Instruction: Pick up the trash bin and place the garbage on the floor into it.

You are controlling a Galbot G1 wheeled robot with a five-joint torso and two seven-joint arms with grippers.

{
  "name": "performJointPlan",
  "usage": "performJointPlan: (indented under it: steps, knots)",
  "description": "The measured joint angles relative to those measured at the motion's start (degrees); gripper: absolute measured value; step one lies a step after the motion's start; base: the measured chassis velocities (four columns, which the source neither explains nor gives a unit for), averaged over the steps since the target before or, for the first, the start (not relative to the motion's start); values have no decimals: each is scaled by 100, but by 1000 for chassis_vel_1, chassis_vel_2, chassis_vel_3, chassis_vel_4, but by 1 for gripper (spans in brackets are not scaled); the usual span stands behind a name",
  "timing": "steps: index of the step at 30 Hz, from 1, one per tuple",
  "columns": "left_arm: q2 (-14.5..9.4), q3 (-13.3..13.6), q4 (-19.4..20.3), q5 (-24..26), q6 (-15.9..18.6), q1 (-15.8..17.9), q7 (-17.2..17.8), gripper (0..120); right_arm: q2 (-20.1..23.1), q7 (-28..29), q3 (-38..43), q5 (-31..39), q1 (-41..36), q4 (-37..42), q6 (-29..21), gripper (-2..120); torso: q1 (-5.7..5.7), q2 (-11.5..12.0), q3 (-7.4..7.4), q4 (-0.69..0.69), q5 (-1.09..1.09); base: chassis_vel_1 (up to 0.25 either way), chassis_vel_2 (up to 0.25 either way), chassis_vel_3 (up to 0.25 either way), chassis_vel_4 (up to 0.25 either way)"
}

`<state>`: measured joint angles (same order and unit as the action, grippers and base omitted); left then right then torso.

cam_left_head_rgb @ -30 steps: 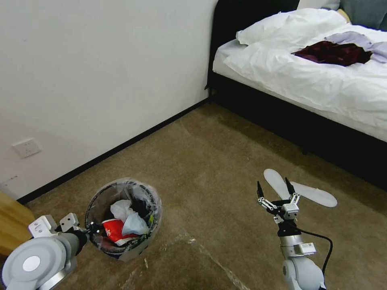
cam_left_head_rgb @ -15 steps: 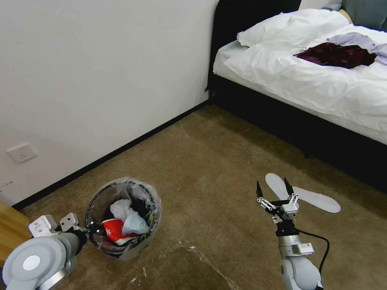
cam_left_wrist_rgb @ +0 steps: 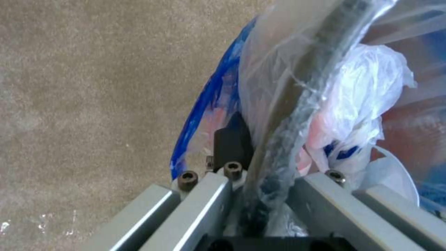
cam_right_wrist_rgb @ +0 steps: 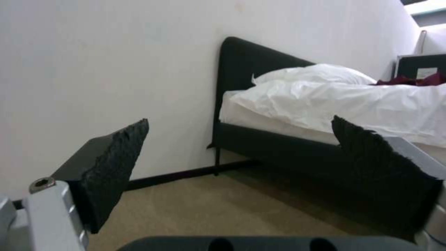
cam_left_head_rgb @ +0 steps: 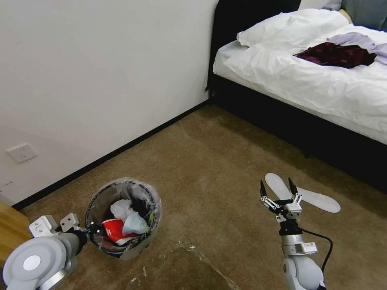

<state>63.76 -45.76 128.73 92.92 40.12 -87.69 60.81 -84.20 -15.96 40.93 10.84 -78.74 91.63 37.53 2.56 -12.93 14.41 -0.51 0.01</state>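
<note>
The trash bin (cam_left_head_rgb: 123, 217), round with a crinkly clear liner, hangs low over the carpet floor (cam_left_head_rgb: 209, 173) at the lower left. My left gripper (cam_left_head_rgb: 89, 230) is shut on its near rim. In the left wrist view the rim and liner (cam_left_wrist_rgb: 297, 104) run between the fingers (cam_left_wrist_rgb: 232, 143) of that gripper (cam_left_wrist_rgb: 260, 181). Garbage lies inside the bin: a white tissue (cam_left_head_rgb: 121, 209) and a red cup (cam_left_head_rgb: 114, 228). My right gripper (cam_left_head_rgb: 277, 187) is held up at the lower right, open and with nothing in it; the right wrist view shows this gripper (cam_right_wrist_rgb: 246, 153) facing the bed.
Two flat white insoles (cam_left_head_rgb: 302, 193) lie on the carpet just beyond the right gripper. A dark-framed bed (cam_left_head_rgb: 306, 121) with white bedding fills the back right. A white wall (cam_left_head_rgb: 100, 80) runs along the left, with wooden furniture (cam_left_head_rgb: 12, 225) at the lower left. Shiny tape (cam_left_head_rgb: 189, 250) crosses the near carpet.
The whole view shifted a little early on, so the camera moved. Since then the right gripper has edged slightly right. The left gripper still holds the bin.
</note>
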Motion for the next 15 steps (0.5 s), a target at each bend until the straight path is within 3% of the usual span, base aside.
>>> performJointPlan:
  steps: [15]
  knots:
    - [116, -10, 29, -48, -3, -64, -22, 0, -5, -38, 95, 44, -76, -58, 137, 100, 0, 0, 0, 0, 0, 0, 0, 0, 0]
